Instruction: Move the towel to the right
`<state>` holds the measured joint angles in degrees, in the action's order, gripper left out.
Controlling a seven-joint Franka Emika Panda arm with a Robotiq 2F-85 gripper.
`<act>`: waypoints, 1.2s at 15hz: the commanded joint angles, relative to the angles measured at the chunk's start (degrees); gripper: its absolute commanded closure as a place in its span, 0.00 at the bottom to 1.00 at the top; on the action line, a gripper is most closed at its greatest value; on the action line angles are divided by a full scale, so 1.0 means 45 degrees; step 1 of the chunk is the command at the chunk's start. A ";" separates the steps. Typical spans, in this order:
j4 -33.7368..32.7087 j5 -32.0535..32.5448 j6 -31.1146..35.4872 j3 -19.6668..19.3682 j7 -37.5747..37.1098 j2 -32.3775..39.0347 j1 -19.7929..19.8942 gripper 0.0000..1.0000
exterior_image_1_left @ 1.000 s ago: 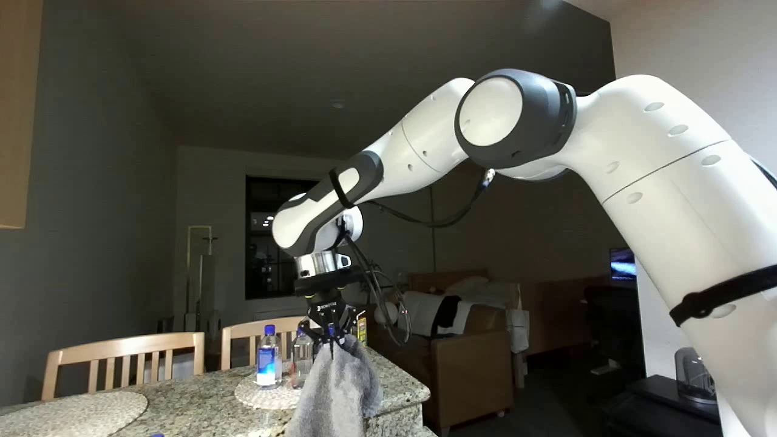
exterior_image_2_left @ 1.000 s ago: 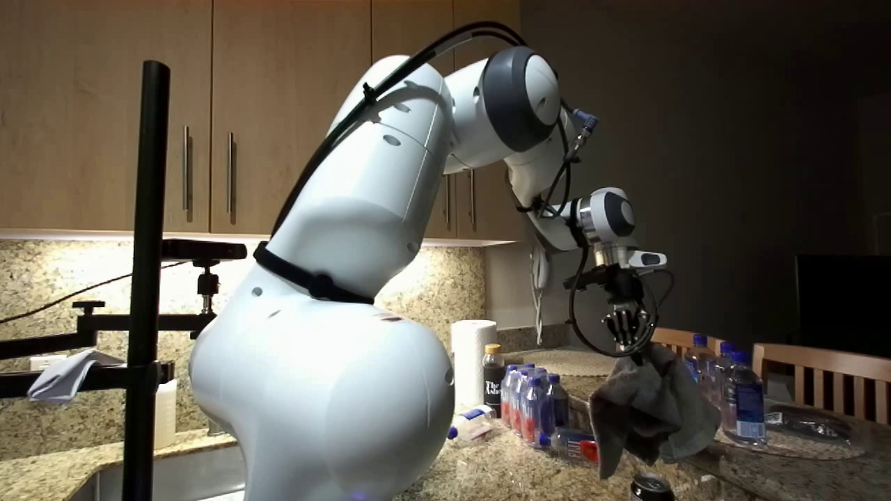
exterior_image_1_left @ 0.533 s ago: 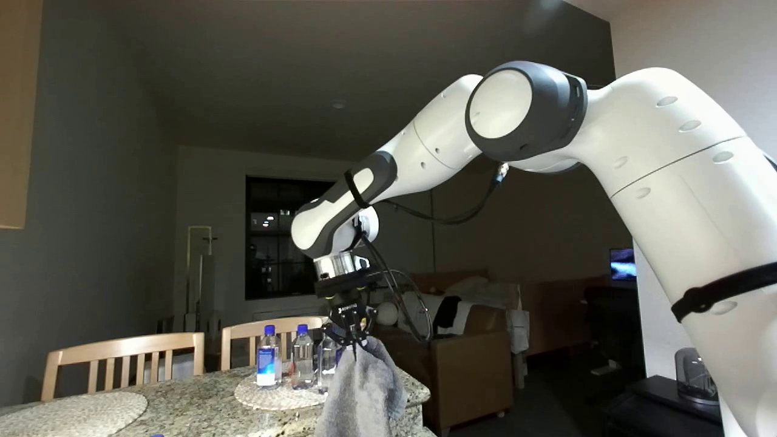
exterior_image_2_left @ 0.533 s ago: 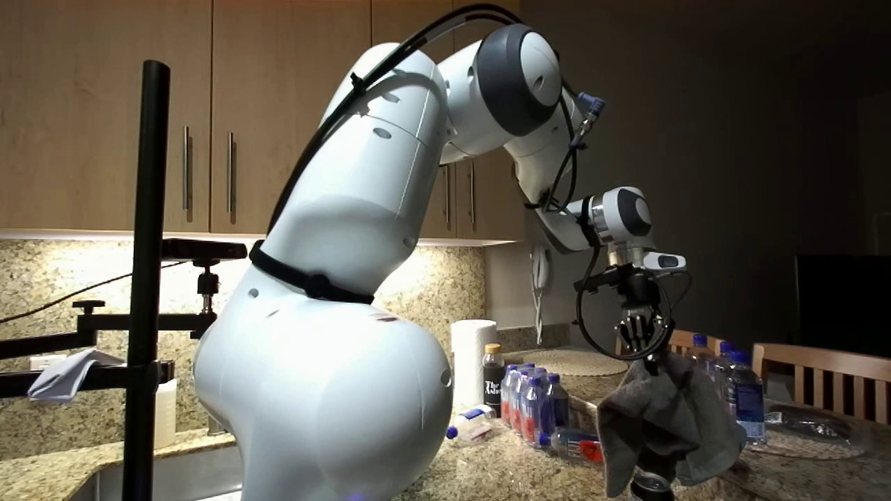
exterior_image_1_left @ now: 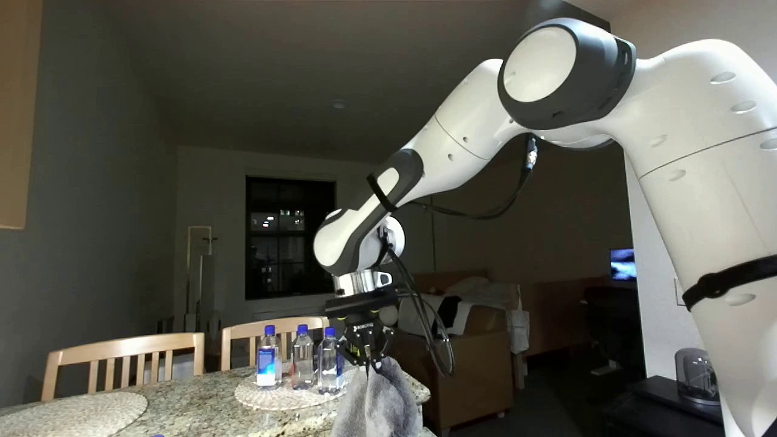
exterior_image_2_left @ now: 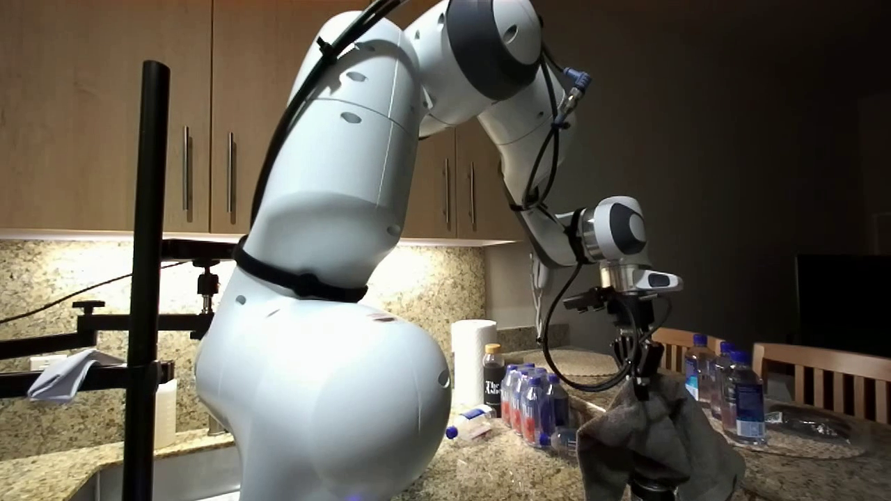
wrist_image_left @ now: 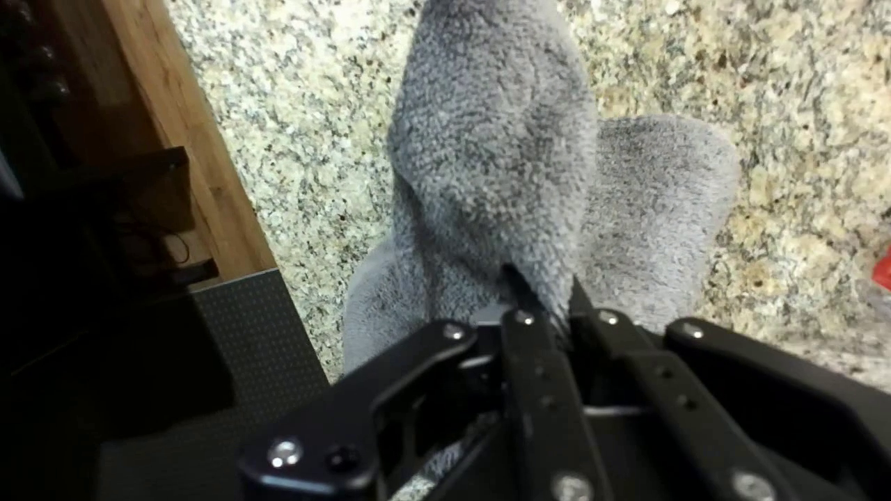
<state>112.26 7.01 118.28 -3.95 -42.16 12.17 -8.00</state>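
- Task object: a grey plush cloth towel point(wrist_image_left: 487, 139), limp and falling in soft folds, hangs over a speckled beige granite counter point(wrist_image_left: 292, 132); whether its lower edge touches the stone cannot be told.
- Hand: a black two-fingered gripper point(wrist_image_left: 548, 296) stands at the towel's 12 o'clock in both exterior views. Its fingertips point(wrist_image_left: 523, 296) are drawn narrow, a fold of the towel pinched between them.
- Wrist view, around the towel: a dark dotted panel point(wrist_image_left: 257, 320) at 8 o'clock, a strip of brown wood point(wrist_image_left: 209, 181) at 9 o'clock, and a small red patch point(wrist_image_left: 882, 271), too cropped to identify, between 3 and 4 o'clock.
- In an exterior view, from the towel: three clear plastic bottles with blue caps point(exterior_image_1_left: 302, 364) stand upright at 10 o'clock on a round, pale woven placemat point(exterior_image_1_left: 267, 402); behind them is a light wooden slat-backed chair point(exterior_image_1_left: 243, 329).
- In an exterior view, from the towel: a dark cylindrical can point(exterior_image_2_left: 651, 491), partly hidden, at 6 o'clock; a clear plastic bottle on its side point(exterior_image_2_left: 473, 424) at 9 o'clock; a white paper roll point(exterior_image_2_left: 475, 362) at 10 o'clock.
- Outermost: a white jointed robot arm point(exterior_image_1_left: 449, 139) rises from the gripper toward 1 o'clock.
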 commanded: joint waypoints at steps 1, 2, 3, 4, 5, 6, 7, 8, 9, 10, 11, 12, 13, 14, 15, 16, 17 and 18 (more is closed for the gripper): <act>0.2029 -0.0431 0.2319 -0.0022 -0.1361 -0.0992 0.0565 0.91; 0.2329 -0.0328 0.2869 -0.0085 -0.1690 -0.0975 0.0670 0.91; 0.2559 -0.0285 0.3306 -0.0130 -0.1942 -0.0917 0.0773 0.92; 0.2750 -0.0326 0.3649 -0.0146 -0.2097 -0.0849 0.0854 0.92; 0.2885 -0.0329 0.3879 -0.0126 -0.2156 -0.0753 0.0885 0.92; 0.3028 -0.0317 0.4068 -0.0100 -0.2200 -0.0708 0.0906 0.92; 0.3149 -0.0304 0.4212 -0.0074 -0.2219 -0.0673 0.0902 0.92; 0.3243 -0.0367 0.4316 -0.0050 -0.2205 -0.0632 0.0901 0.92; 0.3317 -0.0388 0.4379 -0.0041 -0.2205 -0.0578 0.0898 0.92; 0.3357 -0.0464 0.4380 -0.0024 -0.2180 -0.0492 0.0907 0.92; 0.3393 -0.0523 0.4380 -0.0010 -0.2164 -0.0435 0.0911 0.92; 0.3400 -0.0612 0.4376 0.0008 -0.2138 -0.0348 0.0910 0.92; 0.3400 -0.0691 0.4364 0.0014 -0.2144 -0.0286 0.0908 0.92; 0.3409 -0.0777 0.4337 0.0002 -0.2205 -0.0251 0.0904 0.80; 0.3417 -0.0839 0.4324 -0.0019 -0.2214 -0.0244 0.0908 0.64; 0.3400 -0.0831 0.4258 -0.0058 -0.2228 -0.0263 0.0915 0.60; 0.3395 -0.0806 0.4239 -0.0093 -0.2261 -0.0280 0.0918 0.53; 0.3405 -0.0800 0.4214 -0.0132 -0.2279 -0.0352 0.0942 0.47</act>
<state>126.25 4.25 136.08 -4.61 -50.92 11.84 -4.44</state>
